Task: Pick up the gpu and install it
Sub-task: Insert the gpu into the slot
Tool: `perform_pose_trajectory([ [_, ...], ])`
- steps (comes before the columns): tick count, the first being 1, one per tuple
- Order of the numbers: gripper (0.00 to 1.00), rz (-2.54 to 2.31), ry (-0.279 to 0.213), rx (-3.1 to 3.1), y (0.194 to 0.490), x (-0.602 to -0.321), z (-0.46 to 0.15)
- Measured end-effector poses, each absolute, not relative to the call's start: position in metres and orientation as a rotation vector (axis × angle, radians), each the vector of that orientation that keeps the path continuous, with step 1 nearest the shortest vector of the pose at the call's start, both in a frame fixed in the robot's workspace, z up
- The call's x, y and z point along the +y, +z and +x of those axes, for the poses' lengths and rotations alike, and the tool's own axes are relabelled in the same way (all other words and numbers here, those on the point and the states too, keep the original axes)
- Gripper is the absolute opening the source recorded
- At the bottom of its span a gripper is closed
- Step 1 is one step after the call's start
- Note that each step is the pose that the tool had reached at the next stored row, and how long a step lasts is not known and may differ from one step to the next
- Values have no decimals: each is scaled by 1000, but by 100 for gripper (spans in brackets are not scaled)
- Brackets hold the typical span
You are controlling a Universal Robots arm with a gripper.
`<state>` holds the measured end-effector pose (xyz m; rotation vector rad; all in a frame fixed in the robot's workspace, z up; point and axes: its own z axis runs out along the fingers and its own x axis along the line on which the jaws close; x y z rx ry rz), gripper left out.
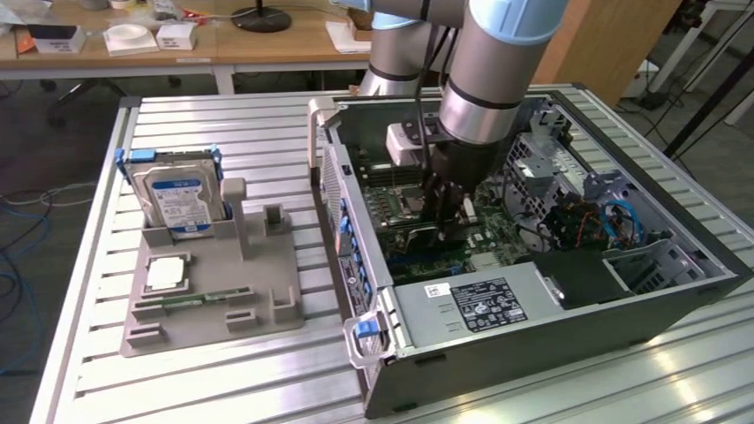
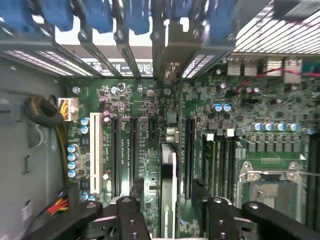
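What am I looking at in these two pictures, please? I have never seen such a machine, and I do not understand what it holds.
It is a robot arm reaching into an open computer case that lies on a slatted metal table. One picture comes from a camera beside the scene. The other comes from a camera on the arm's wrist, facing the motherboard. On the exterior view's left, a grey holder carries a hard drive and a green memory stick. The end effector stands open. Between its fingers the gpu, a thin black card seen edge-on, appears to stand in a slot, and nothing seems to be gripped.
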<state>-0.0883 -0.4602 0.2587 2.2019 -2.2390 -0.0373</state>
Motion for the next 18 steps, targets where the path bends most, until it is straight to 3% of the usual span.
perform_pose_trajectory([
  [2, 49, 2202, -37, -2239, 268, -460, -88],
  [4, 37, 2202, -37, -2239, 277, -460, -88],
  [6, 37, 2202, -37, -2239, 282, -460, -88],
  [9, 20, 2202, -37, -2239, 282, -460, -88],
  [10, 20, 2202, -37, -2239, 282, -460, -88],
  [12, 11, 2202, -37, -2239, 282, -460, -88],
  [18, 11, 2202, -37, -2239, 282, -460, -88],
])
